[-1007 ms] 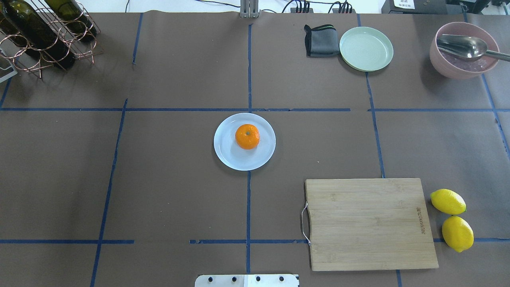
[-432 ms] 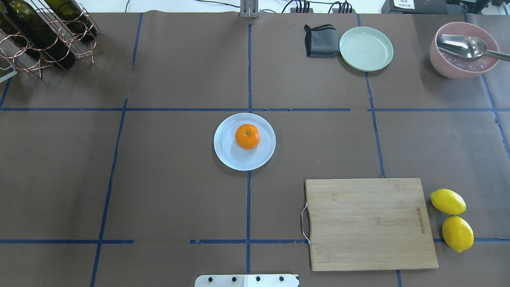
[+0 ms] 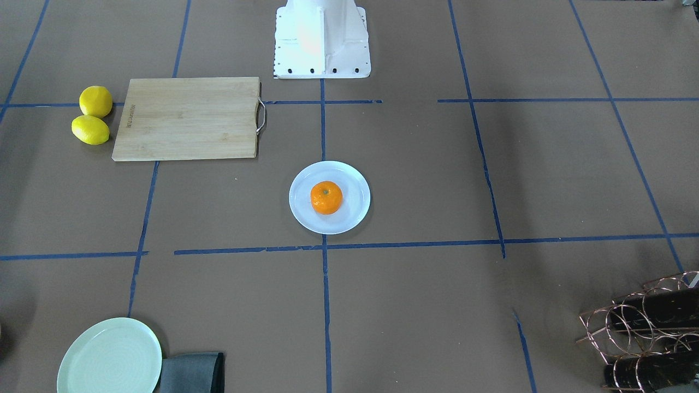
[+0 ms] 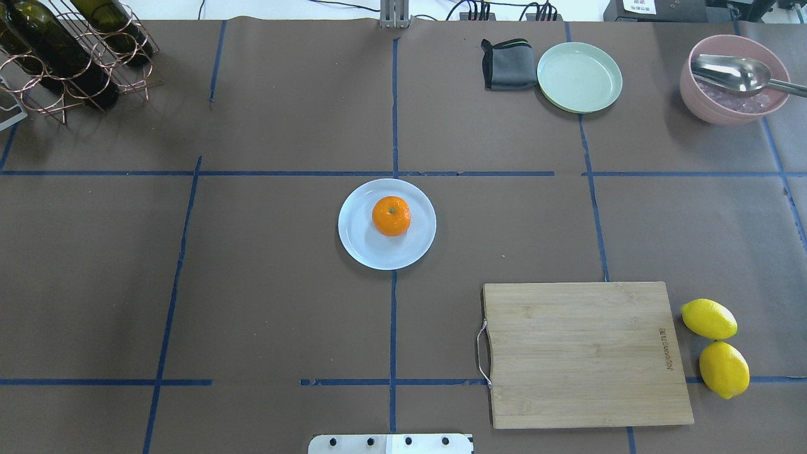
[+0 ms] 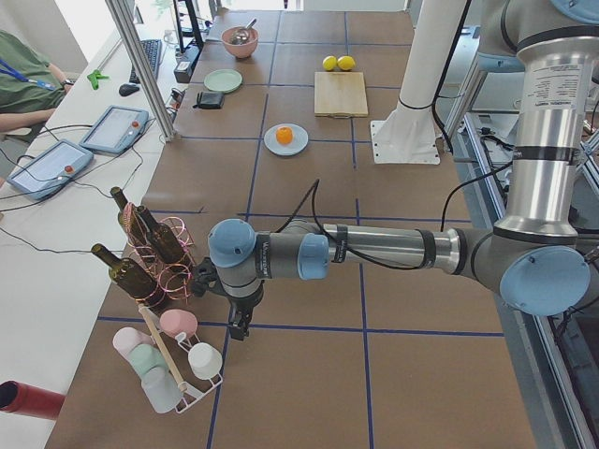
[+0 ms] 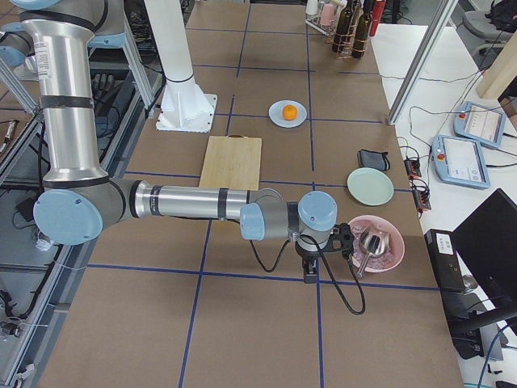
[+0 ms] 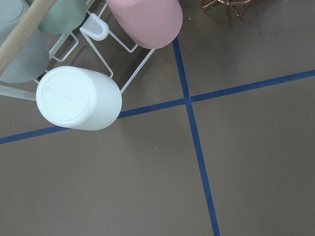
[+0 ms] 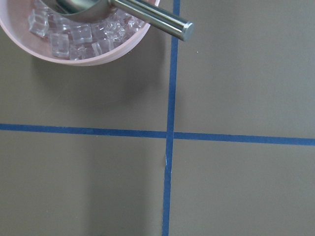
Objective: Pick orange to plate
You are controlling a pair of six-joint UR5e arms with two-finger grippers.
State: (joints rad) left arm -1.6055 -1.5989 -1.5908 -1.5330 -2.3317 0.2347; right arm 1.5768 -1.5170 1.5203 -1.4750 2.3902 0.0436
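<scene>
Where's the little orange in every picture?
Front-facing: orange on the plate, centre.
Overhead: orange just above centre.
Exterior left: orange far off, top middle.
Exterior right: orange far off, top middle.
Left wrist: not there.
Right wrist: not there.
Shared landmark: the plate under it.

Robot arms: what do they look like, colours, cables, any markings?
Both the left arm and right arm are silver tubes joined by grey joints with pale blue caps. A black cable loops beside each wrist. Each upright tube carries small printed text. The left gripper and right gripper are small and black.
</scene>
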